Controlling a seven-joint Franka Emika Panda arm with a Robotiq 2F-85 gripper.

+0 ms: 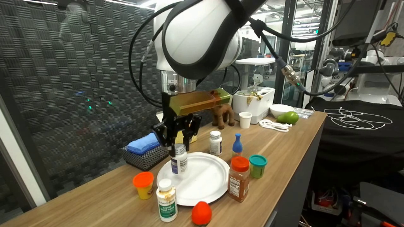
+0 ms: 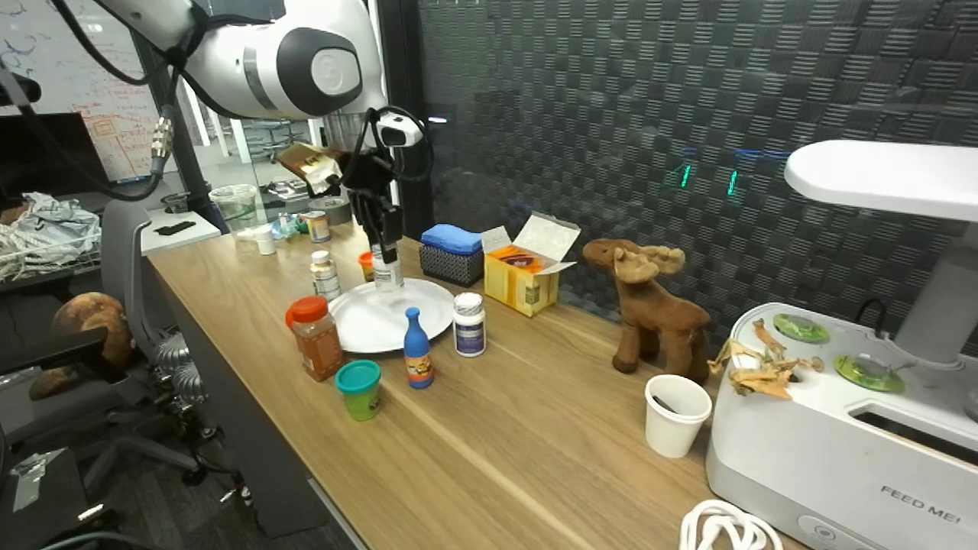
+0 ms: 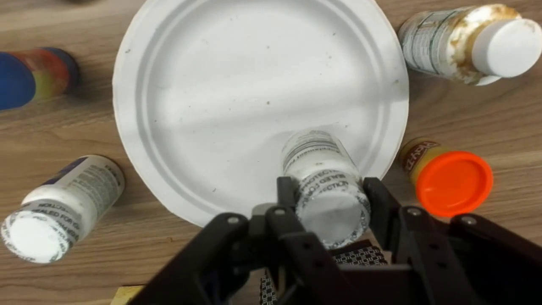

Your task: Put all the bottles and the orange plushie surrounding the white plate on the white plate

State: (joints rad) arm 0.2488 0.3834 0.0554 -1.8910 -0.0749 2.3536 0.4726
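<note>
Exterior view: my end effector (image 1: 180,148) clasps pill bottle (image 1: 179,165) on or just above plate (image 1: 205,181); orange plushie (image 1: 201,214), seemingly, off plate. Exterior view: blue bottle (image 2: 418,351) near plate. Wrist view: held pill bottle inside plate's rim. Placing step, I judge; next: seat base, loosen, lift.

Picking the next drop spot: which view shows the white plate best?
Wrist view: white plate seen from above, mostly bare, though cropped at top. Both exterior views show it obliquely, bottles hiding parts of its rim.
</note>
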